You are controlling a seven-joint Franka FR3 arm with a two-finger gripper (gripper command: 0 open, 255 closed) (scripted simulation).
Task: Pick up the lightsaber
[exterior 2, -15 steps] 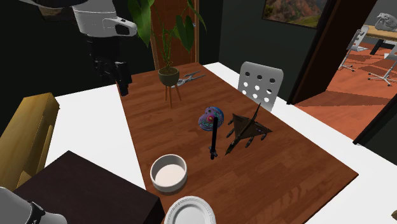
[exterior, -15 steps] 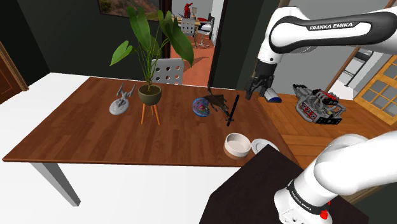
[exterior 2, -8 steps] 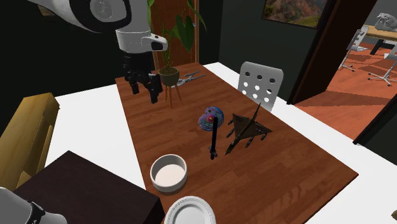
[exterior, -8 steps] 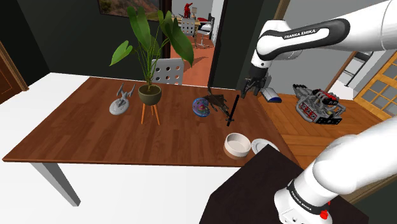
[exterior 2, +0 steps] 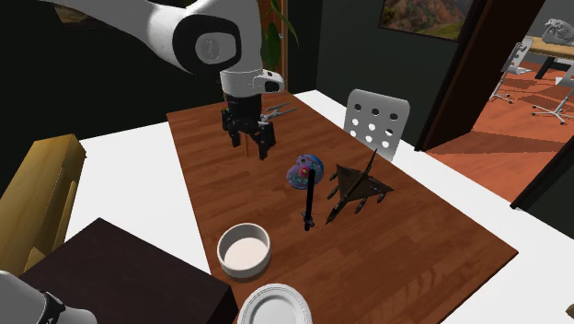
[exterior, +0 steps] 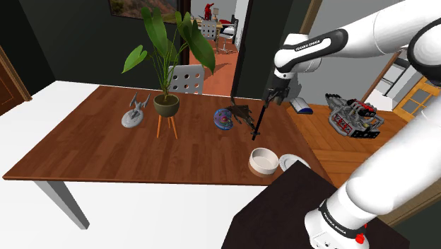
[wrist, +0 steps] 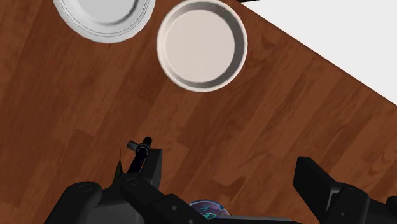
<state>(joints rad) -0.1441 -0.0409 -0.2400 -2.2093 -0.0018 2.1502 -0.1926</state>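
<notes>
The hand point(exterior 2: 250, 147) had swung inward from the counter's point(exterior 2: 212, 193) long edge and hovered over the wood, fingers spread apart, holding nothing. The black lightsaber point(exterior 2: 310, 201) stood upright on the counter, apart from the hand, between the white bowl point(exterior 2: 244, 250) and a blue toy point(exterior 2: 304, 172).

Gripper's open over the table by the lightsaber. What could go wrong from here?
1. The lightsaber is thin and upright on the table; the open gripper may scrape wood or slip off it.
2. A dark spiky model and a blue-purple toy lie beside it; the gripper could knock them.
3. In the wrist view its end sits by one finger, not between both: closing might miss.
</notes>
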